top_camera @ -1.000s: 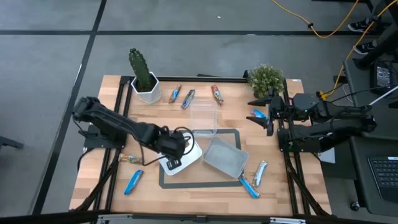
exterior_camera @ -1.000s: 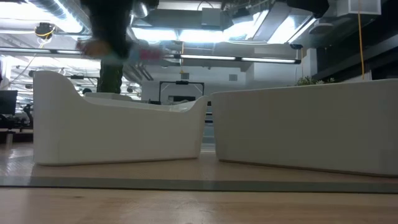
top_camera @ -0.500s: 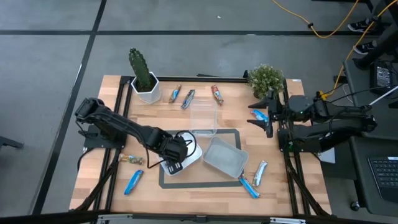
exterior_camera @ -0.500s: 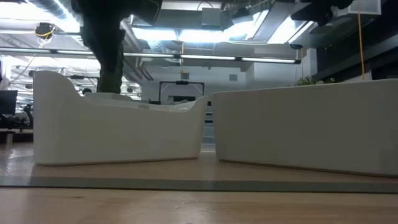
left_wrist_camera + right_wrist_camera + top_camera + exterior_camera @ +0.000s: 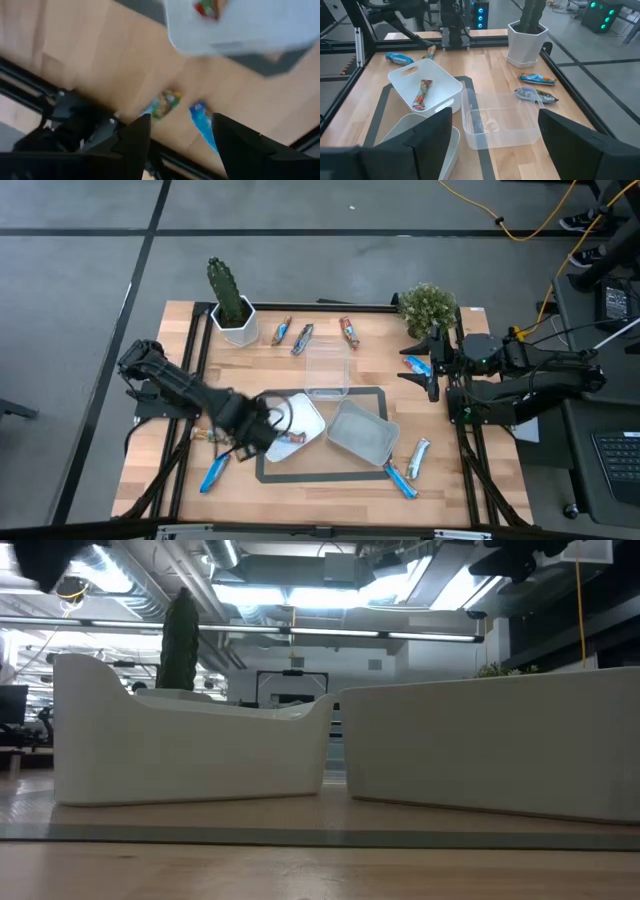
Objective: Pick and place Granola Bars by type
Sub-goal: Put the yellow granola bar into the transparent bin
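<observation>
A red-orange granola bar point(image 5: 293, 438) lies inside the white tub point(image 5: 305, 412), also seen in the right wrist view point(image 5: 422, 94). My left gripper point(image 5: 247, 432) hovers open just left of that tub, over bare wood; its wrist view point(image 5: 180, 145) looks down on a green-brown bar point(image 5: 162, 104) and a blue bar point(image 5: 202, 122) lying flat on the table. My right gripper point(image 5: 432, 362) waits open at the right edge, beside a blue bar point(image 5: 415, 364). Other bars lie flat along the far edge point(image 5: 302, 338) and near the front right point(image 5: 419, 457).
A clear tub point(image 5: 327, 368) and a grey tub point(image 5: 357, 432) stand beside the white one on a dark-framed mat. A cactus in a white pot point(image 5: 230, 305) and a bushy plant point(image 5: 428, 305) stand at the far edge. Black frame rails point(image 5: 185, 430) run along both sides.
My left gripper has opened over the white tub and let go of the red-orange bar, which now lies in the tub. The gripper has then drawn back toward the table's left edge, clear of the tub.
</observation>
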